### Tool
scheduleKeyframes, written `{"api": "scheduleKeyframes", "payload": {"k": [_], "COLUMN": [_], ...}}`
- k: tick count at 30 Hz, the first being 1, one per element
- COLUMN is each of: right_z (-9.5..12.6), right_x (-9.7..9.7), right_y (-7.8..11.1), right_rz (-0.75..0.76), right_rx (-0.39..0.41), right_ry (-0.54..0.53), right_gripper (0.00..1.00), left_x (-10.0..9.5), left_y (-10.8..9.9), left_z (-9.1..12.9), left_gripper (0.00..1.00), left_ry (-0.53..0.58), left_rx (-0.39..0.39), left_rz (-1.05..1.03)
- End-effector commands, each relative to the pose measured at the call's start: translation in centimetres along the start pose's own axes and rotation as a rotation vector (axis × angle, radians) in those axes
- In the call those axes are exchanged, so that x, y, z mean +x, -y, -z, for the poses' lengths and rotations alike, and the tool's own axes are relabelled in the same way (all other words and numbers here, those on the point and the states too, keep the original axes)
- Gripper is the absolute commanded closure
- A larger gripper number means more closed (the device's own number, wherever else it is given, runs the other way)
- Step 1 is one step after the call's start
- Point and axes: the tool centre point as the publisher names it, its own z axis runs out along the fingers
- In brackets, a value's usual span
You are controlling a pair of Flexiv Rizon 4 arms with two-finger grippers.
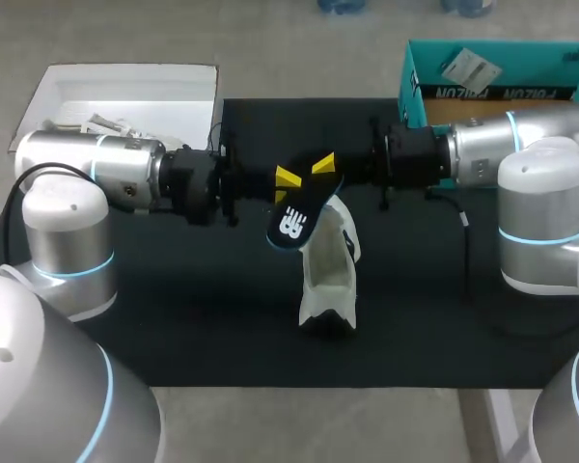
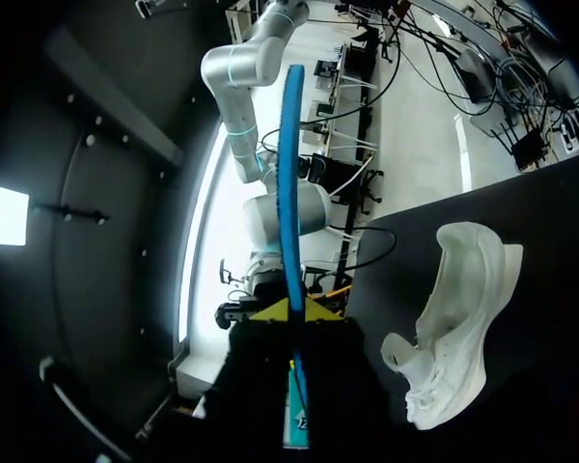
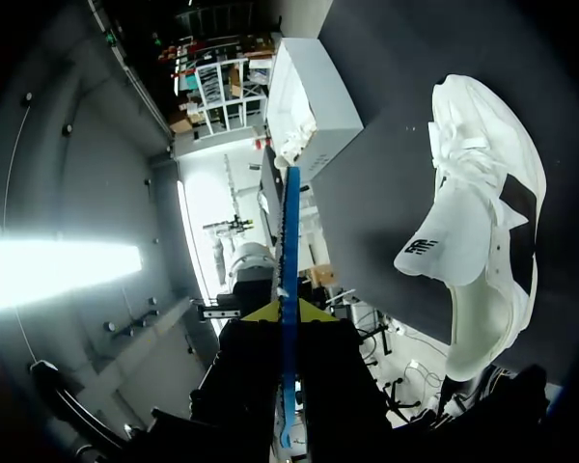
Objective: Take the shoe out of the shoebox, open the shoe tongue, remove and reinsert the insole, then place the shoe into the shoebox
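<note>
A white shoe (image 1: 328,275) stands on the black mat at the middle of the table, its opening facing up. Just above it hangs the insole (image 1: 291,220), black with a white logo and a blue edge. My left gripper (image 1: 288,177) and my right gripper (image 1: 322,165) meet at its upper end, each shut on it. In the left wrist view the insole (image 2: 289,193) runs edge-on between the yellow tips of the gripper (image 2: 294,311), with the shoe (image 2: 458,318) beside it. The right wrist view shows the same insole (image 3: 289,251) pinched in the gripper (image 3: 288,312), and the shoe (image 3: 482,222) off to one side.
A white open box (image 1: 125,92) with paper inside sits at the back left, also seen as the white box (image 3: 314,96) in the right wrist view. The teal shoebox (image 1: 492,72) stands at the back right. A black mat (image 1: 174,318) covers the table.
</note>
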Motion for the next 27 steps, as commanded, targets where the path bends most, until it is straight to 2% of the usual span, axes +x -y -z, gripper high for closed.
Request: {"api": "scheduleKeyframes", "payload": {"k": [1,3,4,5,6,9,12,15,18,19,20,27], "right_z": [-0.1,-0.1,-0.1,-0.1,0.6,3.6,6.7,8.9,10.2,10.4,10.9,10.9], "right_x": [0.0,0.0,0.0,0.0,-0.1,0.1,0.9,2.4,4.3,4.9,5.5,5.5], "right_y": [-0.1,-0.1,-0.1,-0.1,0.1,0.9,2.0,2.9,3.5,3.6,3.4,3.4], "right_rz": [-0.001,-0.001,-0.001,-0.001,0.020,0.069,0.134,0.217,0.320,0.316,0.304,0.304], "right_rx": [-0.002,-0.002,-0.002,-0.002,-0.008,-0.077,-0.110,-0.106,-0.052,-0.052,-0.083,-0.083], "right_ry": [0.003,0.003,0.003,0.003,-0.020,0.020,0.123,0.277,0.511,0.605,0.646,0.646], "right_gripper": [1.00,1.00,0.80,0.00,0.00,0.00,0.00,0.00,0.00,0.00,0.00,0.00], "left_x": [0.1,0.1,0.2,0.2,0.3,0.5,0.8,1.3,1.6,1.7,1.8,2.1], "left_y": [0.2,0.3,0.3,0.3,0.3,0.3,0.4,0.8,1.3,1.4,1.6,2.6], "left_z": [-0.1,0.0,0.1,0.3,0.4,1.0,1.5,1.8,2.0,2.1,2.1,2.0], "left_gripper": [1.00,1.00,1.00,1.00,1.00,1.00,1.00,1.00,1.00,1.00,1.00,1.00], "left_ry": [0.000,-0.002,-0.002,-0.001,-0.002,-0.005,-0.001,-0.007,-0.003,-0.003,-0.004,-0.019], "left_rx": [-0.003,-0.003,-0.005,-0.007,-0.009,-0.015,-0.020,-0.016,-0.004,-0.003,-0.002,-0.005], "left_rz": [-0.004,-0.007,-0.008,-0.005,-0.004,0.007,0.028,0.041,0.060,0.061,0.061,0.060]}}
